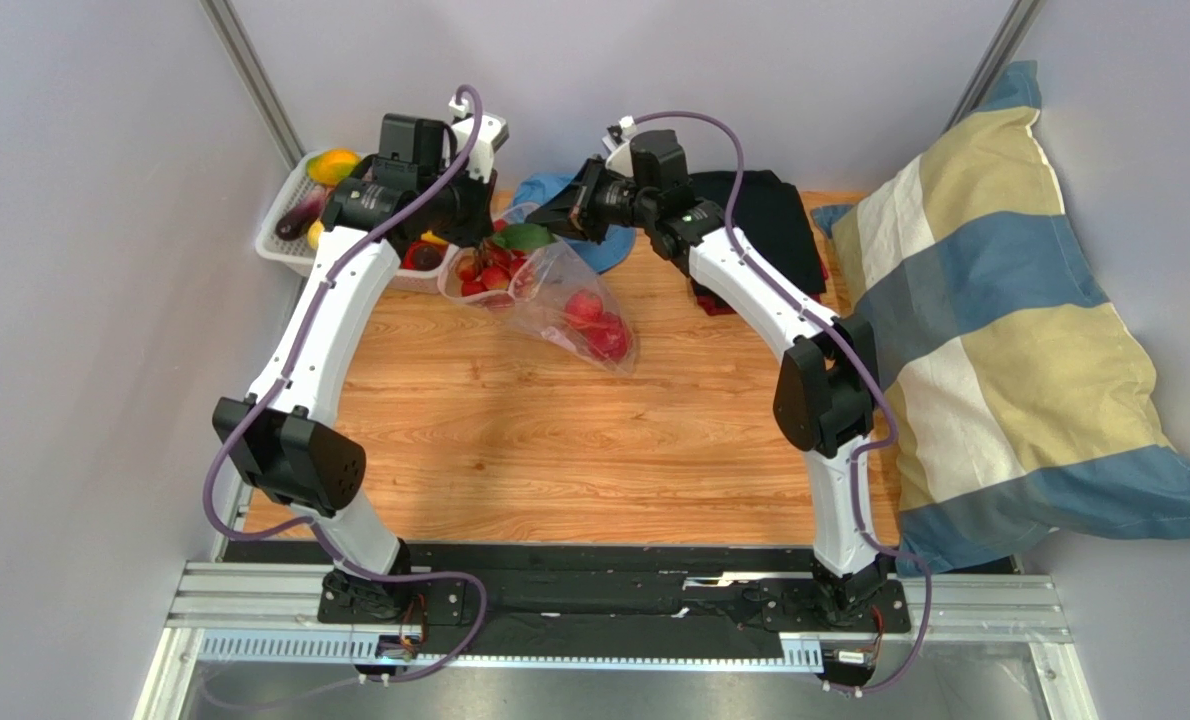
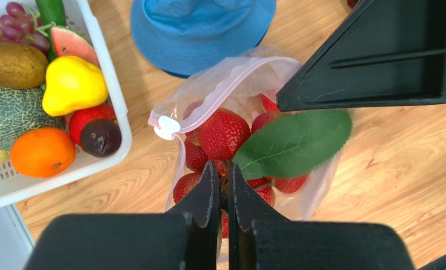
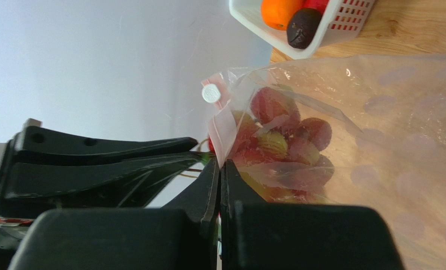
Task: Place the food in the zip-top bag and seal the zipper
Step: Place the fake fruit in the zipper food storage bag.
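The clear zip-top bag (image 1: 574,309) lies on the wooden table with its mouth held up toward the back left. Red food (image 1: 597,326) shows inside it. My left gripper (image 2: 223,170) is shut on the stem of a bunch of red strawberries (image 2: 223,133) with a green leaf (image 2: 293,144), just above the open mouth. The pinkish zipper (image 2: 219,94) and its white slider (image 2: 166,126) run along the mouth's far edge. My right gripper (image 3: 220,164) is shut on the bag's zipper edge (image 3: 221,132), close beside the left fingers.
A white slatted basket (image 2: 118,107) with more toy fruit stands at the back left. A blue bucket hat (image 2: 203,28) lies just behind the bag. Black cloth (image 1: 774,210) and a striped pillow (image 1: 1007,330) are to the right.
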Controlling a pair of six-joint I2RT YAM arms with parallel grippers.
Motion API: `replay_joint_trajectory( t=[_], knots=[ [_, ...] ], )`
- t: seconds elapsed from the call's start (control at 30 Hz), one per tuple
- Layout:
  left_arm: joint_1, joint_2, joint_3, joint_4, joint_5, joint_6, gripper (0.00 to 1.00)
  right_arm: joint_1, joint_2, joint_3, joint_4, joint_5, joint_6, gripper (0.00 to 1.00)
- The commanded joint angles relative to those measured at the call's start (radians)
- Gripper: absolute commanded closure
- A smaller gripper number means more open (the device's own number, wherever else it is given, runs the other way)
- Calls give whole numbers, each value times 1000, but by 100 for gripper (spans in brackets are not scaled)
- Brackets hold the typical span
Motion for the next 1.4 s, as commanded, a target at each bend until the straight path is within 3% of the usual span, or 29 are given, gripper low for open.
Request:
replay_joint_trajectory(
  t=[0.0,0.17,0.27,0.3,0.4,0.47,0.73,0.83,1.1,1.23,1.37],
  knots=[
    [-17,3,26,-45,-77,40,100,13,-51,74,35,-15,-7,100],
    [-28,16,35,-65,-108,65,100,19,-50,87,30,-12,-9,100],
    [-26,11,81,-91,-87,34,67,24,-48,93,26,-8,-12,100],
    [-23,0,89,-92,-67,23,49,22,-50,94,24,-6,-16,100],
    [7,-53,97,-63,45,-47,24,21,-53,91,20,-5,-25,100],
    [26,-75,107,-54,71,-84,18,21,-56,88,20,-9,-28,100],
    [231,-87,-40,-112,77,-243,18,15,-62,61,33,-20,-22,100],
    [254,-112,-136,-42,103,-260,16,11,-65,56,33,-24,-24,100],
    [245,-159,-227,-2,360,-305,19,-10,-84,18,30,-17,-36,100],
    [188,-215,-345,58,326,-328,28,-15,-90,7,27,-23,-36,100],
    [124,-188,-332,20,257,-337,34,-25,-114,-25,27,-26,-38,100]
  ],
)
